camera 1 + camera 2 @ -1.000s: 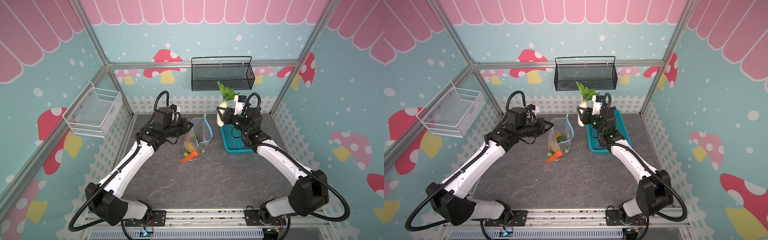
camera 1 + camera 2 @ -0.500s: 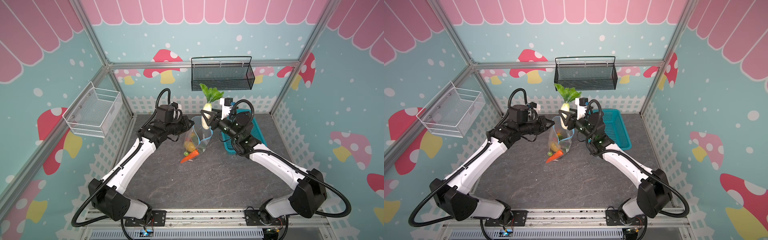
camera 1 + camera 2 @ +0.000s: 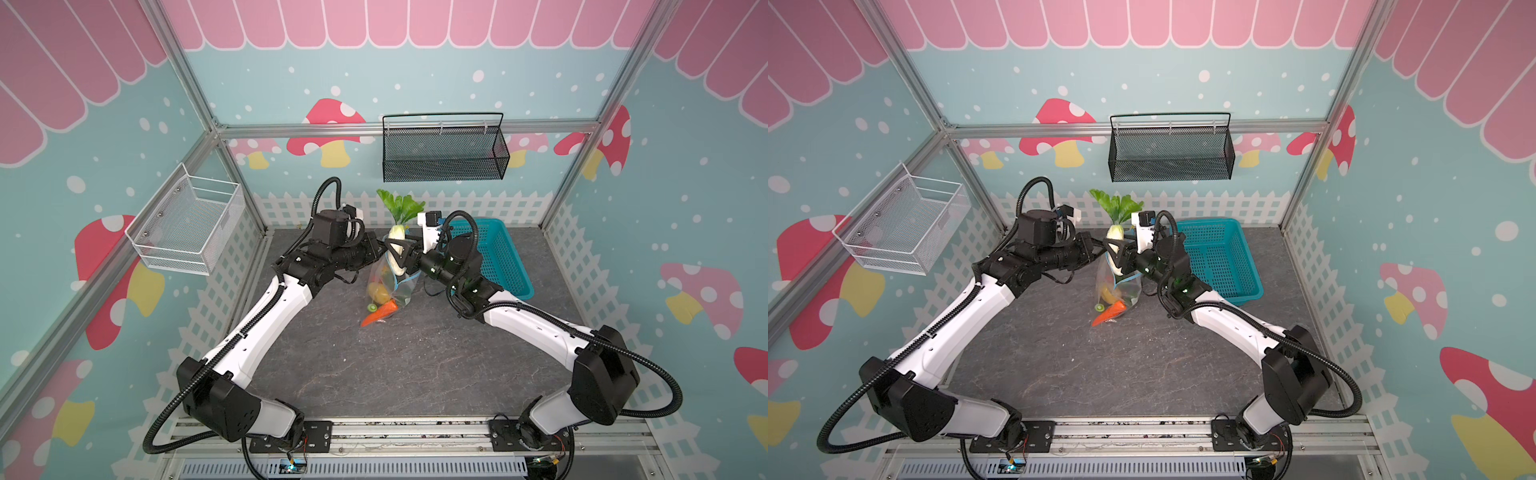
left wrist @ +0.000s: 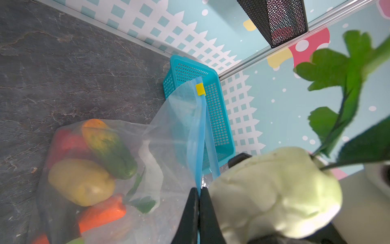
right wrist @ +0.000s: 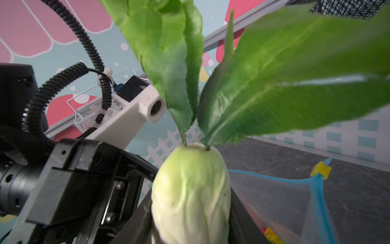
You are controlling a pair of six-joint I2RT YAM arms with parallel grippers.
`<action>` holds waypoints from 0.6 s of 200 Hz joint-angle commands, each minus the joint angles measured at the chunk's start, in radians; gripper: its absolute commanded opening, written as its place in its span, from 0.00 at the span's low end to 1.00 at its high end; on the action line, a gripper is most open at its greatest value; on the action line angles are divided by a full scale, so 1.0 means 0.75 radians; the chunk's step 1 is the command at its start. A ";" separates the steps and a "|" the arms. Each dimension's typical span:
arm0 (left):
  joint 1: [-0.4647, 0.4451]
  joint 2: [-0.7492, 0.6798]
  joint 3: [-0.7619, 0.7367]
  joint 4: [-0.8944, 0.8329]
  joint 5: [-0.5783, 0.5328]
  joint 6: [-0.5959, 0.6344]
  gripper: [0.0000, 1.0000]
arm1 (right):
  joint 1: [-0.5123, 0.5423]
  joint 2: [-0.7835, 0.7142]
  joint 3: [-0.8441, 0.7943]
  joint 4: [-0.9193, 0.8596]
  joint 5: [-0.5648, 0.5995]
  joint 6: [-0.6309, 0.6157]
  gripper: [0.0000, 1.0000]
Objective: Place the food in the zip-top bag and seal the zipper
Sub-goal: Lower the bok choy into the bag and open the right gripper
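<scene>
Fully closed, my left gripper pinches the zip-top bag by its zipper while my half-open right gripper clasps the radish.

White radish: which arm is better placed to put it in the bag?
Right: the right gripper holds the radish at the open mouth of the bag; the left gripper is busy, shut on the blue zipper.
</scene>
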 commanded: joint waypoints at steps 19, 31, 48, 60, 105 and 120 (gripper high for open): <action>0.005 -0.013 0.016 -0.008 -0.008 0.006 0.00 | 0.029 0.040 -0.004 -0.011 0.032 0.029 0.35; 0.004 -0.017 0.011 -0.009 -0.009 0.008 0.00 | 0.040 0.052 0.011 -0.038 0.032 0.024 0.36; 0.005 -0.020 0.005 -0.009 -0.016 0.009 0.00 | 0.048 0.059 0.008 -0.041 0.034 0.028 0.38; 0.006 -0.020 0.002 -0.009 -0.016 0.010 0.00 | 0.048 0.057 0.007 -0.048 0.041 0.026 0.40; 0.006 -0.025 -0.008 -0.006 -0.014 0.010 0.00 | 0.051 0.058 0.036 -0.116 0.077 0.010 0.48; 0.006 -0.028 -0.017 -0.005 -0.018 0.009 0.00 | 0.052 0.058 0.031 -0.117 0.080 0.010 0.50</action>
